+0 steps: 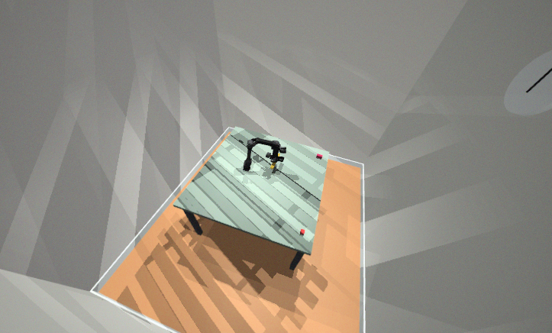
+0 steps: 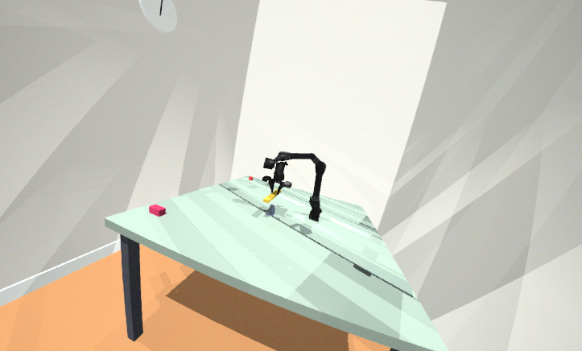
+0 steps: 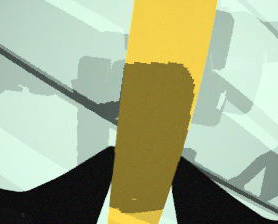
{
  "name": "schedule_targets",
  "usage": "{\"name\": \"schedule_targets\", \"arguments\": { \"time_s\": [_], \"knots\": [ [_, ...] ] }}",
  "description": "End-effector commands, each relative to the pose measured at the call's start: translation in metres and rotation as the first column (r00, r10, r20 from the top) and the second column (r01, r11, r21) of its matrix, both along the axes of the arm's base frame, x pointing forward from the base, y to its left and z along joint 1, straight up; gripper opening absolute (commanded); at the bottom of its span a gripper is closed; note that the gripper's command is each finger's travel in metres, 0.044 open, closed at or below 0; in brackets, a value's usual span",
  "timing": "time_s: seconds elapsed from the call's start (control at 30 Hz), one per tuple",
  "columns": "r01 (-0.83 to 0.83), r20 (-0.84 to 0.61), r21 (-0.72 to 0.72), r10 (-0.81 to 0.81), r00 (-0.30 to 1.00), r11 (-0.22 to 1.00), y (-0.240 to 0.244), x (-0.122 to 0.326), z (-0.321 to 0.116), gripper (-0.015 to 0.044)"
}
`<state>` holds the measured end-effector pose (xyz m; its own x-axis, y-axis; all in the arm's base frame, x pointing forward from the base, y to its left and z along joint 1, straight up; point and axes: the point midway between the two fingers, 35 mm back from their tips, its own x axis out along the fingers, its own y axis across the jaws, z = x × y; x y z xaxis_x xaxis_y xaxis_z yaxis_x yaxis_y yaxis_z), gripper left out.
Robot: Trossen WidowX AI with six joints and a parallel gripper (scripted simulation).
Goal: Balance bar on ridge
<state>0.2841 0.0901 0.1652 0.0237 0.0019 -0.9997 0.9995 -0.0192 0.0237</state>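
Note:
The yellow bar [image 1: 272, 166] [image 2: 269, 198] [image 3: 172, 30] is held in the air above the table. My gripper [image 1: 275, 161] [image 2: 275, 192] [image 3: 144, 157] is shut on the bar, with one dark finger at each long side. The small blue-grey ridge [image 2: 270, 210] stands on the table below the bar in the exterior view, with a visible gap between them. In the wrist view the ridge cannot be seen. In the top view it is too small and shaded to tell. Whether the bar is exactly level or centred over the ridge cannot be told.
The pale green table [image 1: 227, 198] [image 2: 240, 244] carries a pink block [image 1: 319, 156] [image 2: 156, 210] near one corner and a small red block [image 1: 301, 231] [image 2: 250, 178] near another. The arm's base [image 1: 246, 165] [image 2: 315, 213] stands on the table. Shadows fall across the surface.

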Motion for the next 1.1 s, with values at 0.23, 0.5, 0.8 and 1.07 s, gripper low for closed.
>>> {"name": "schedule_targets", "arguments": {
  "time_s": [0.23, 0.5, 0.8, 1.07],
  "knots": [
    [0.073, -0.002, 0.008, -0.073, 0.997, 0.997, 0.008, -0.012, -0.006, 0.0],
    [0.073, -0.002, 0.008, -0.073, 0.997, 0.997, 0.009, -0.012, -0.019, 0.0],
    [0.073, -0.002, 0.008, -0.073, 0.997, 0.997, 0.008, -0.012, -0.034, 0.0],
    [0.073, -0.002, 0.008, -0.073, 0.997, 0.997, 0.008, -0.013, -0.045, 0.0]
  ]
}}
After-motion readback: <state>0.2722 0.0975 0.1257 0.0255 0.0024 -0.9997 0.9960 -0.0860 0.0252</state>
